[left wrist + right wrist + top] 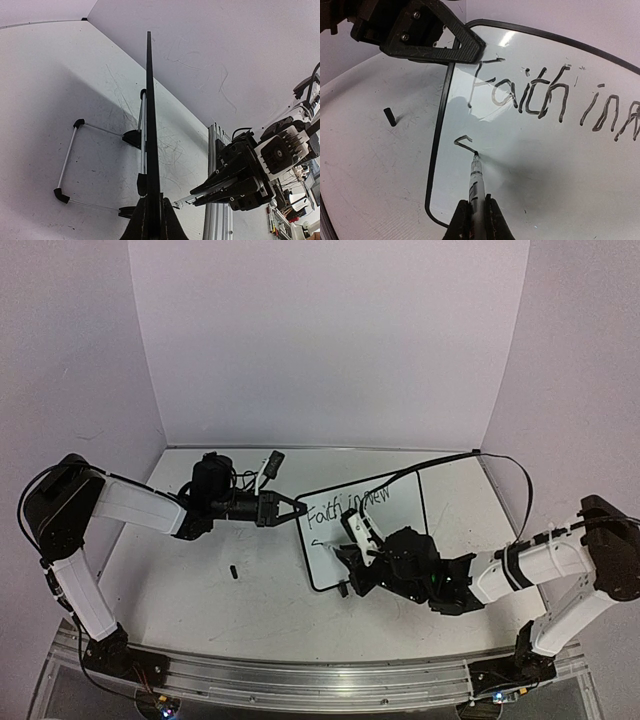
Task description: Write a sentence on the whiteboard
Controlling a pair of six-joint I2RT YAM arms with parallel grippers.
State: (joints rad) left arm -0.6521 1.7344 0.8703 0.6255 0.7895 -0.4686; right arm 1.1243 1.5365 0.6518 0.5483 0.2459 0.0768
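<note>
The whiteboard (545, 165) is seen to be glossy and smooth, with light mirrored in its white face; its thin black frame (436, 150) is taken for plastic. The worktop (365, 175) is finished matt, pale grey and heavily scuffed. The left end effector (465, 50) is formed of matt black plastic. The marker (476, 175) is smooth-barrelled. The stand (67, 160) is built of slim shiny rods, possibly metal, capped in black plastic. The rail (330, 680) is brushed metal.
</note>
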